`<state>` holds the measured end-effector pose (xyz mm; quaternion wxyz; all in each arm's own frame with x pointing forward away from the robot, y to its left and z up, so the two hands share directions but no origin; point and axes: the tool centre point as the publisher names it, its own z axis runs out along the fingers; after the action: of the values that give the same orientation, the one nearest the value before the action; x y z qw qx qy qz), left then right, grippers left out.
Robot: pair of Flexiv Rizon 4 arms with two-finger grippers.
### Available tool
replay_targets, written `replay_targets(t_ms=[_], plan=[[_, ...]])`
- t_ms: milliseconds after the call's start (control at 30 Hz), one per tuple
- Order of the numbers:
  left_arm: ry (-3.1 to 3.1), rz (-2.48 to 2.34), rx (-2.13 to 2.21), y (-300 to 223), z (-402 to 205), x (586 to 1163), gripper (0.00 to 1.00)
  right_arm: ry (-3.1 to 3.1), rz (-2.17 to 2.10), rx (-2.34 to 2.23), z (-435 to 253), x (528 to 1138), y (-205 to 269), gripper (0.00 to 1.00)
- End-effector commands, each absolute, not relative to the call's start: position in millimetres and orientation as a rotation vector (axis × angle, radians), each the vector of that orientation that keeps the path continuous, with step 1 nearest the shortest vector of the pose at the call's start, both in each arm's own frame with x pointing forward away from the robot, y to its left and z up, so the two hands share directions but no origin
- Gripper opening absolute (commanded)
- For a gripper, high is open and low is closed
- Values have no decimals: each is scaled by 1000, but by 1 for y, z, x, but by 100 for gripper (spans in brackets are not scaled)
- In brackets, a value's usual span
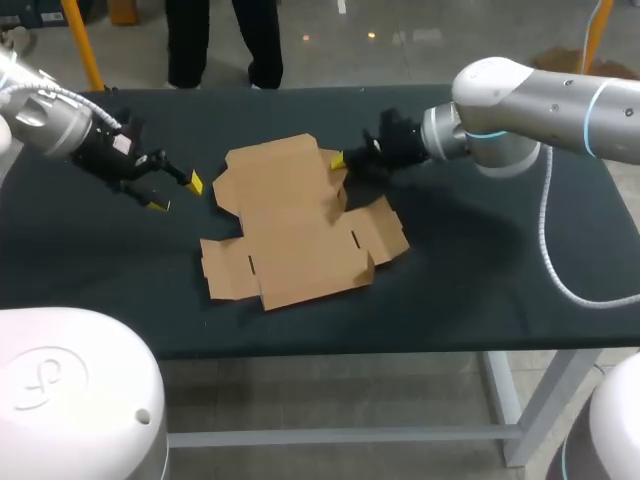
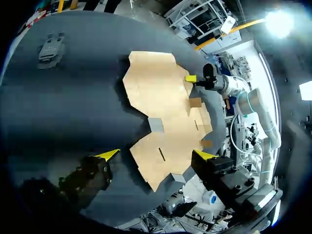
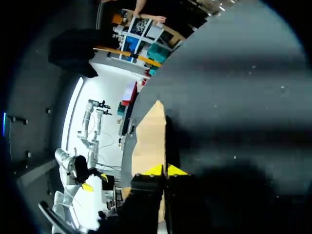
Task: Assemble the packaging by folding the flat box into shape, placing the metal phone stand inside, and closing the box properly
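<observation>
My left claw [image 1: 177,194] hangs just beside the left edge of the flat box [image 1: 300,225], its yellow-tipped fingers spread wide and gripping nothing. The metal phone stand [image 2: 51,48] lies on the dark table [image 1: 90,290], well apart from the box. The box lies unfolded in the middle of the table, flaps splayed outward. At its far right flap, my right claw [image 3: 165,170] has its tips pressed nearly together, pinching the card's edge.
</observation>
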<state>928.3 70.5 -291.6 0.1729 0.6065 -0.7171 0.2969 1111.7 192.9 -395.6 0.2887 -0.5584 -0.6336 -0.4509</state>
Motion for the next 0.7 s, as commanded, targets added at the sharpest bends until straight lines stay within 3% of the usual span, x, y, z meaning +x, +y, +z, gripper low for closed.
replay_targets(t_ms=[33, 700], plan=[[-2039, 856, 1667, 71, -295, 935, 100, -1699, -1266, -1482, -380, 1096, 186, 0], [-2062, 1016, 1617, 65, -296, 940, 100, -1717, -1370, -1416, -357, 1080, 179, 0]])
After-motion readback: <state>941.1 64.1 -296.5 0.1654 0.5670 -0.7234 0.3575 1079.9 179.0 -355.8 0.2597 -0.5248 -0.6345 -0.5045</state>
